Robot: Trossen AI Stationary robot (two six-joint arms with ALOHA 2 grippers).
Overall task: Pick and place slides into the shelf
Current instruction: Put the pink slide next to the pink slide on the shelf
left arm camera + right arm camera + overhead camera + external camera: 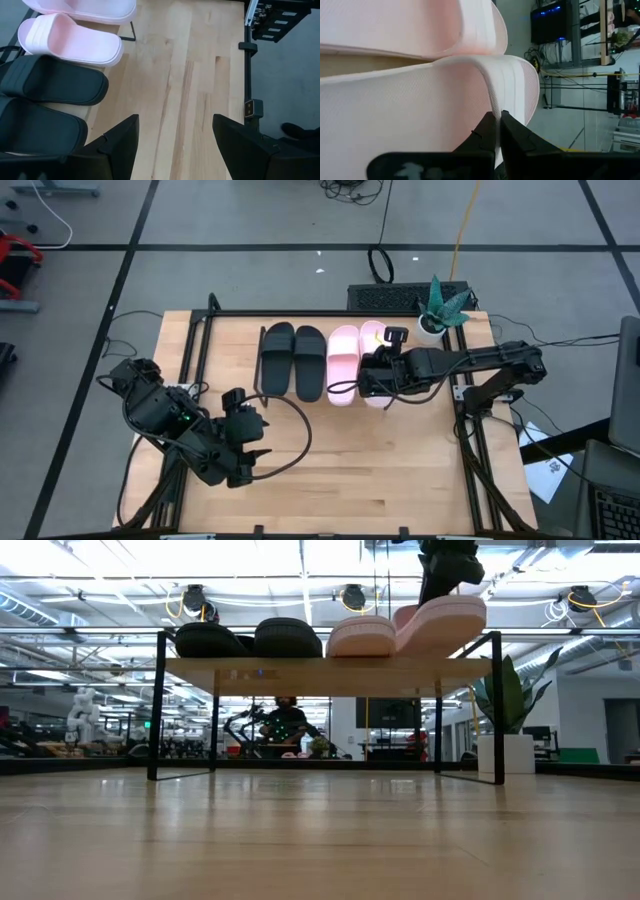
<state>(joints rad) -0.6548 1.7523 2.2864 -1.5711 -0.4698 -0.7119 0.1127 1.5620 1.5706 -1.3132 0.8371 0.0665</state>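
Right gripper [497,125]: jaws pinched tight on the strap edge of a pink slide [420,115], the thin strap rim caught between the two dark fingertips. In the high view the right gripper [378,377] sits over that slide [374,370], the rightmost on the shelf [290,328]. Low view shows this slide [440,625] tilted, the end under the jaws raised, the other end low near the shelf plank [320,672]; contact with the plank can't be told. Just beside the jaws, the second pink slide [343,363] lies flat on the shelf, touching or nearly touching the gripped one. Farther from the right jaws, the two black slides [293,358] lie flat side by side on the same shelf.

Left gripper [247,442]: jaws spread wide, holding nothing, touching nothing, hovering over bare worktop [400,470] near the front left, well apart from the shelf. From its wrist, both fingers [120,145] frame bare wood between them; off to one side of the jaws are the black slides [50,87], with a pink slide [70,42] beyond them.
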